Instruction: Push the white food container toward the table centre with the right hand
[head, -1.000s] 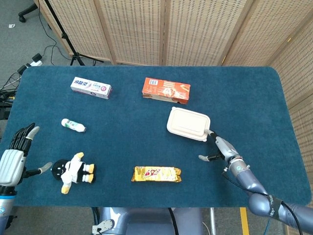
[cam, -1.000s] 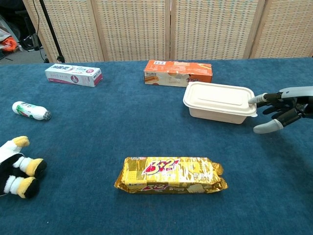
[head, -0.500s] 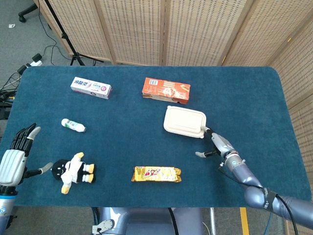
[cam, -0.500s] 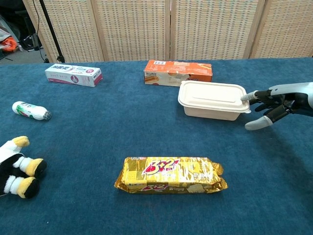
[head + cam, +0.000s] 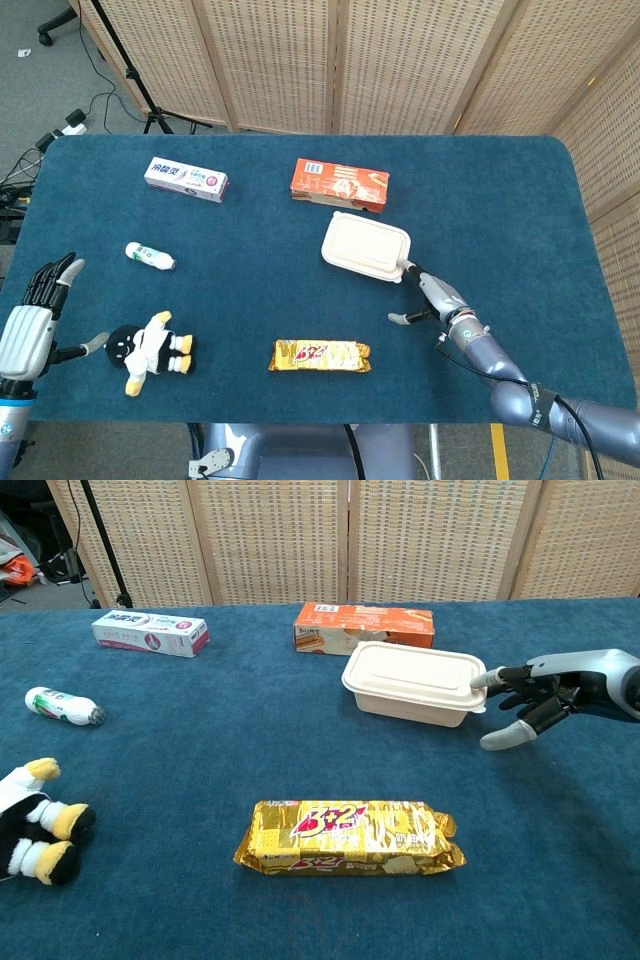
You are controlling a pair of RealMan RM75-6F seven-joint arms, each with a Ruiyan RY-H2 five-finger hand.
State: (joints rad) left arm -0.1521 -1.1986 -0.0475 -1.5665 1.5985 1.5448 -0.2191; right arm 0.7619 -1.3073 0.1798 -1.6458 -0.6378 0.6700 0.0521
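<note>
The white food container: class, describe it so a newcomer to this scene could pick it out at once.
Start at the blue table and find the orange box near its far edge. Just in front of it sits the white food container, with the right hand touching its right end. It is the only plain, unprinted, lidded tub; everything around it is coloured packaging.

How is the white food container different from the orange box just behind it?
The white food container is plain, with rounded corners and a ridged lid; the orange box is printed, flat-sided and sharp-edged. The container looks wider and bulkier, the box long and slim. A finger of the right robot hand touches the container's end; nothing touches the box. Both lie flat on the blue table.
</note>
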